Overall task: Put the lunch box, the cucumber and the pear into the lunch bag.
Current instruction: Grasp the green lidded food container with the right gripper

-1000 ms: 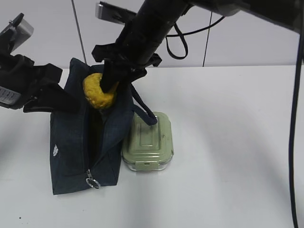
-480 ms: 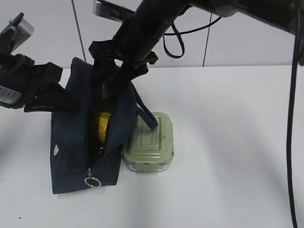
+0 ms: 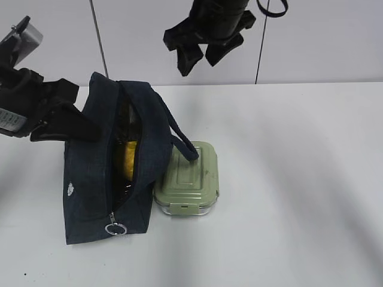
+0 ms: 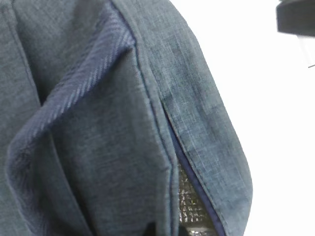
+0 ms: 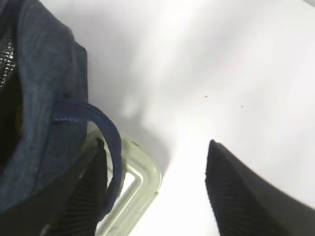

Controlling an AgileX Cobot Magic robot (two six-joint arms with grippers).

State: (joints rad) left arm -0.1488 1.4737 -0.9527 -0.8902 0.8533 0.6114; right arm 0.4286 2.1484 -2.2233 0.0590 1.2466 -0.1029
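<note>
My right pincer (image 3: pixel 200 57) hangs high above the table (image 3: pixel 299 179) with its jaws spread wide and nothing between them. Below it and toward my left stands the lunch bag (image 3: pixel 102 173), unzipped, with the pear (image 3: pixel 127 158) lying inside. The lunch box (image 3: pixel 188 178) sits on the table touching the bag's right side, a loop handle (image 3: pixel 182 143) draped on its lid. My left pincer (image 3: pixel 54 116) is clamped shut on the bag's left wall.

Navy lunch bag (image 3: pixel 96 173) stands unzipped at left-centre frame. Yellow pear (image 3: pixel 127 160) lies inside; cucumber possibly hidden. Sage-lidded lunch box (image 3: pixel 188 178) touches its right side.
</note>
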